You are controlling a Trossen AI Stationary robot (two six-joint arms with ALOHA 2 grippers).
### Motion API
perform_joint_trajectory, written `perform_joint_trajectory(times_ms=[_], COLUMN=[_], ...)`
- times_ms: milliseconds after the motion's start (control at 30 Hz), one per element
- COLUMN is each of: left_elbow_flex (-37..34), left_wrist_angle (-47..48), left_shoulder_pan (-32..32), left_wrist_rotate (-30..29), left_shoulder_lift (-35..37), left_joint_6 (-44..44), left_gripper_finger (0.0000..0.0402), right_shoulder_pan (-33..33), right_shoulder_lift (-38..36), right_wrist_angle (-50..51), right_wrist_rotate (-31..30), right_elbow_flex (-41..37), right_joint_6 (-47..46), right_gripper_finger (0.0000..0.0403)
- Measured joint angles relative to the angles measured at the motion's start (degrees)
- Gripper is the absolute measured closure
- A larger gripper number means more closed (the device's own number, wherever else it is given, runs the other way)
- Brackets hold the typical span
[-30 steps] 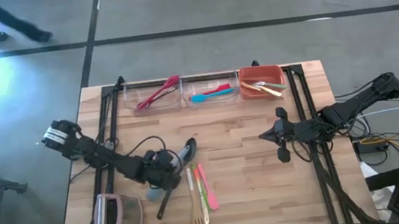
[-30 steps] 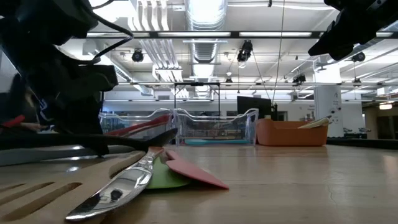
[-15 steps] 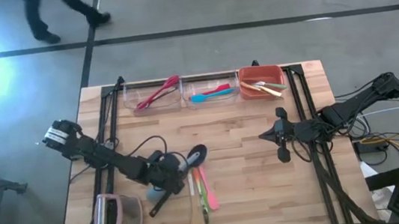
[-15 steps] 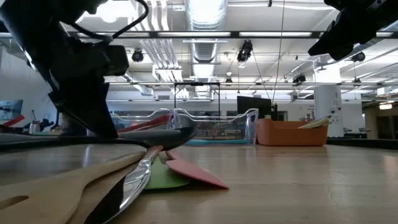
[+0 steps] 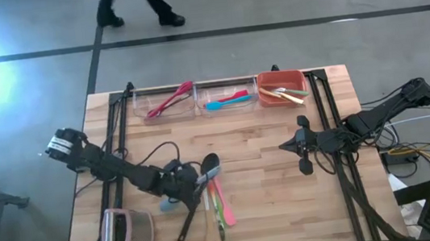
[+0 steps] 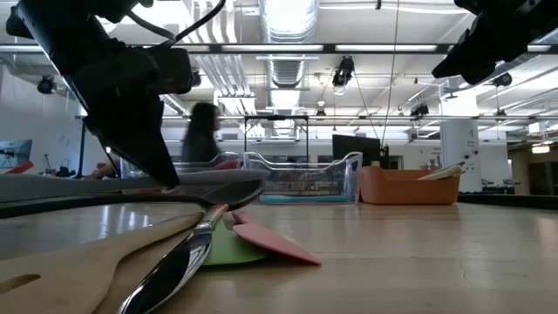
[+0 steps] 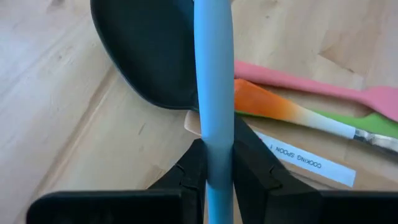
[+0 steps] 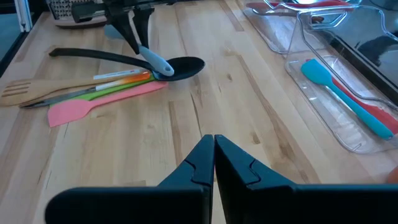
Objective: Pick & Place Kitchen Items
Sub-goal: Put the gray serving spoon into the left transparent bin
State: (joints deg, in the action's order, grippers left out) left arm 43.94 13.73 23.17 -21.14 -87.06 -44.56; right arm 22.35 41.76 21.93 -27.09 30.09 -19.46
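Both arms are dark, almost black, built of slim jointed links. The left arm [image 5: 115, 171] carries a pale grey-white block with dark markings at its outer joint, and a thin black cable loops loosely along its forearm. The right arm [image 5: 377, 114] ends in a compact, angular black head. The left gripper [image 7: 216, 163] and right gripper [image 8: 213, 149] both have matte black fingers with stepped, notched inner edges above a flat black crossbar.
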Motion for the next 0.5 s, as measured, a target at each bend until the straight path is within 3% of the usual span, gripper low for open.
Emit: perform_joint_trajectory(times_ms=[267,500], left_elbow_flex=[0.3,0.3], left_wrist_angle=[4.4,9.1], left_shoulder_pan=[-2.7,-7.1], left_wrist_rotate=[0.5,-4.4], left_shoulder_lift=[5.6,14.1], left_joint_6=[5.9,14.4], left_gripper_finger=[0.0346,0.0346], right_shoulder_pan=[0.0,0.0], right_shoulder_lift=[0.0,0.0], right_wrist_angle=[0.0,0.0], right_wrist_rotate=[0.0,0.0], right_elbow_flex=[0.0,0.0], right_joint_6=[0.0,0.2], right_gripper_finger=[0.0394,0.0394])
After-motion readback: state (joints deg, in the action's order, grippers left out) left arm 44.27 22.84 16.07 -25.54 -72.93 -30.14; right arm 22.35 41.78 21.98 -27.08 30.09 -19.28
